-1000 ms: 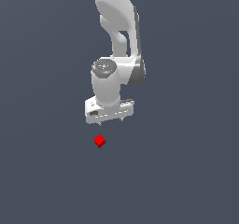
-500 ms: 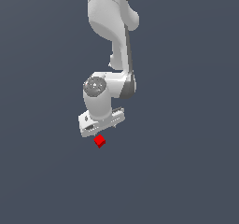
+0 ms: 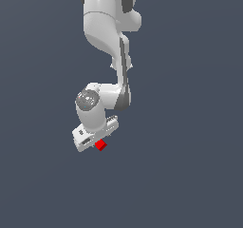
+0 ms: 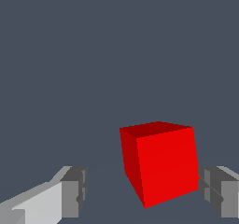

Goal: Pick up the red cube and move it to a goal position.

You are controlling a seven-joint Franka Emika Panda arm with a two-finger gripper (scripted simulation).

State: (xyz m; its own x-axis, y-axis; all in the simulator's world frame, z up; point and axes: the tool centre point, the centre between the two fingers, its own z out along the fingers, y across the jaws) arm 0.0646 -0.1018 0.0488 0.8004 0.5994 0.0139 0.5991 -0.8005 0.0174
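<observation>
The red cube (image 4: 161, 162) fills the lower middle of the wrist view, sitting on the grey floor between my two fingertips. It lies much closer to one grey pad (image 4: 217, 192) than to the other pad (image 4: 74, 192); the nearer pad meets its edge. My gripper (image 4: 144, 195) is open around the cube. In the exterior view the white hand (image 3: 95, 133) hangs low over the floor, and the red cube (image 3: 100, 145) shows just beneath its lower edge, partly covered by the hand.
Plain dark grey floor surrounds the cube in both views. The white arm (image 3: 107, 27) rises from the hand toward the exterior view's top.
The hand has dropped and shifted toward the exterior view's left, coming down over the cube. The cube has shifted slightly.
</observation>
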